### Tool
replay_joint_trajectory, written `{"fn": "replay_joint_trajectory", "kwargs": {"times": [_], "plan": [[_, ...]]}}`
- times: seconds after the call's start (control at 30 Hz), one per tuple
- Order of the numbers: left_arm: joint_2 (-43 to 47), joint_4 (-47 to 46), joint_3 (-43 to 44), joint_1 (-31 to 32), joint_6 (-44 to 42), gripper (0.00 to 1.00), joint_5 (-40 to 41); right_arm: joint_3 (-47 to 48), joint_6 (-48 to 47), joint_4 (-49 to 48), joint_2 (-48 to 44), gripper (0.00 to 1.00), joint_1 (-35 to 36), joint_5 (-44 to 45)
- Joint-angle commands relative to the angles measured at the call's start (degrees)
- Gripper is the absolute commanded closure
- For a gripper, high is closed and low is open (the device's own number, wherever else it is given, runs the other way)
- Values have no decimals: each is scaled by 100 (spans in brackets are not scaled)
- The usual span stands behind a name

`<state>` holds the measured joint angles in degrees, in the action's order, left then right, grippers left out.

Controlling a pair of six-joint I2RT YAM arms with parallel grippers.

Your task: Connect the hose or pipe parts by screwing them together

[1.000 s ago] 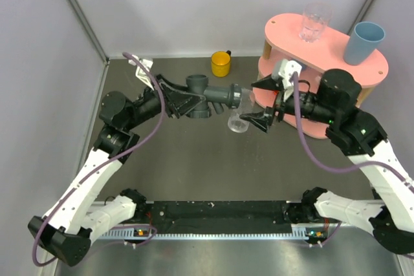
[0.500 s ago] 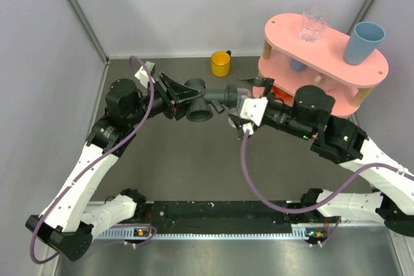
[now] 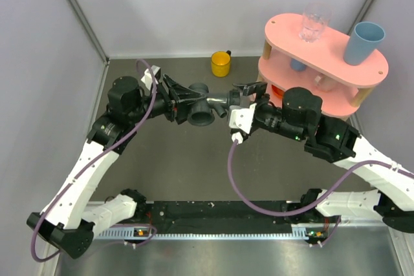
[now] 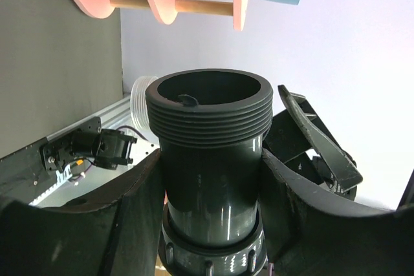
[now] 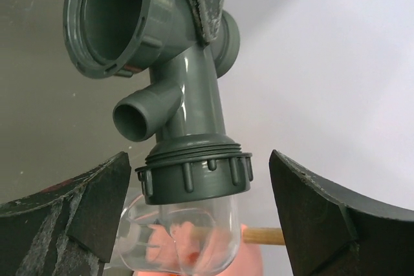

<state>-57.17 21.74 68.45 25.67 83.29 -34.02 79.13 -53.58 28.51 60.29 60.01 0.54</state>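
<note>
My left gripper [image 3: 182, 101] is shut on the barrel of the dark grey T-shaped pipe fitting [image 3: 202, 105] and holds it above the table. In the left wrist view both fingers press the fitting [image 4: 210, 159] below its threaded open end. The grey collar [image 5: 194, 176] with the clear tubular piece [image 5: 194, 250] sits on the fitting's other end. My right gripper [image 5: 197, 185] straddles that collar, open, with a gap on each side. From above, the right gripper [image 3: 239, 105] covers most of the collar end.
A yellow cup [image 3: 220, 63] stands at the back of the table. The pink three-tier shelf [image 3: 284, 35] at the back right, close behind my right arm, carries a clear drinking glass [image 3: 314, 21] and a blue cup [image 3: 363, 42]. Grey walls close in the left and back.
My right arm has swung left and its gripper has turned over, coming to straddle the collar end, jaws slightly narrower. The left gripper has kept its grip and shifted the fitting a little.
</note>
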Motion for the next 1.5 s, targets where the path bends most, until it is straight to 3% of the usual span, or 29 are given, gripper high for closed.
{"fn": "replay_joint_trajectory", "kwargs": {"times": [0.0, 0.2, 0.4, 0.5, 0.53, 0.6, 0.63, 0.73, 0.77, 0.87, 0.93, 1.13, 1.27, 1.3, 1.37, 1.43, 1.47], "plan": [[4, -144, 318, -71, -66, 100, -324, -12, 6, 304, -175, 14, 73, -27], [-172, 208, 643, -89, -391, 100, -500, 85, -29, 559, -132, 15, 73, -238], [-312, 217, 723, -89, -427, 100, -816, 146, -47, 419, -18, 25, 73, -264], [-348, 130, 679, -89, -436, 100, -983, 198, 75, 287, 70, 46, 73, -317], [-356, -141, 635, -89, -445, 100, -1036, 260, 180, 278, 105, 62, 72, -335], [-339, -694, 495, -89, -767, 100, -1194, 444, 654, 286, 149, 75, 64, -457], [-322, -1437, 407, -89, -1075, 100, -1290, 506, 830, 295, 176, 82, 29, -545], [-86, -1784, 223, -80, -2612, 100, -1186, 796, 1779, 444, 289, 92, -261, -1045], [20, -2701, 65, -80, -3112, 100, -1195, 884, 2251, 575, 325, 94, -349, -1177], [372, -4268, -594, -80, -3869, 100, -1369, 1060, 3270, 638, 352, 97, -963, -2196], [434, -4799, -806, -71, -4179, 100, -1878, 1060, 3886, 638, 352, 100, -1322, -2785], [461, -6267, -1289, -62, -4804, 100, -2827, 1052, 5205, 612, 518, 100, -2201, -4358], [382, -6542, -1360, -62, -4743, 100, -3075, 1095, 5981, 603, 712, 98, -2598, -4887], [408, -6524, -1378, -62, -4734, 100, -3049, 1087, 6026, 612, 703, 84, -2608, -4853], [452, -6341, -1448, -71, -4577, 100, -2604, 1008, 5947, 629, 616, 72, -2608, -4608], [505, -5902, -1439, -71, -4244, 100, -1938, 964, 5825, 673, 432, 50, -2608, -4327], [540, -5700, -1413, -71, -4042, 100, -1681, 929, 5746, 699, 370, 34, -2617, -4021]]}}
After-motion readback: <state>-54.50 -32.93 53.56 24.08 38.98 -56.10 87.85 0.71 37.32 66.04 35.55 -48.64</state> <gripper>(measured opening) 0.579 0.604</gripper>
